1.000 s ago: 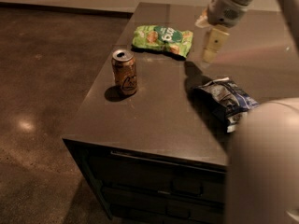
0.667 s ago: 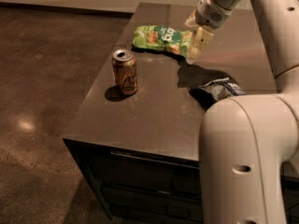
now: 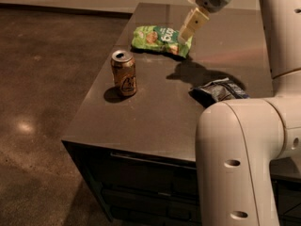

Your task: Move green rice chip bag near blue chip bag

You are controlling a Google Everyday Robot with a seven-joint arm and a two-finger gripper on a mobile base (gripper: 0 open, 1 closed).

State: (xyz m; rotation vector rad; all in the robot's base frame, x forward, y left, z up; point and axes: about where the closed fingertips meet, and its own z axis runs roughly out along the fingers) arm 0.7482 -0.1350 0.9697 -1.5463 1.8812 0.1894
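Arm link (image 3: 240,164): closest to me, the pale bulk of my own arm filled the near corner and hid part of the table behind it
Table (image 3: 155,121): dark cabinet top carrying all three items
Blue chip bag (image 3: 220,90): lay flat, on my side of the gripper and well apart from it, its near end tucked behind the arm link; it marked the goal, so I judged it should stay where it was
Can (image 3: 123,73): stood upright, nearer than the gripper and off to one side, out of the line between the two bags, so I judged it little risk to the move
Shadow (image 3: 193,74): fell on the tabletop between the bags, which suggested the gripper hung above the surface
Green rice chip bag (image 3: 160,39): lay flat towards the far edge, its end nearest the blue bag well below the gripper's tip, the rest stretching away towards the can's side
Gripper (image 3: 188,29): farthest, angled down towards that end of the green bag; it was spread, not gripping the foil
Step, as I judged it: still reaching for the green bag, with the carry across not yet begun
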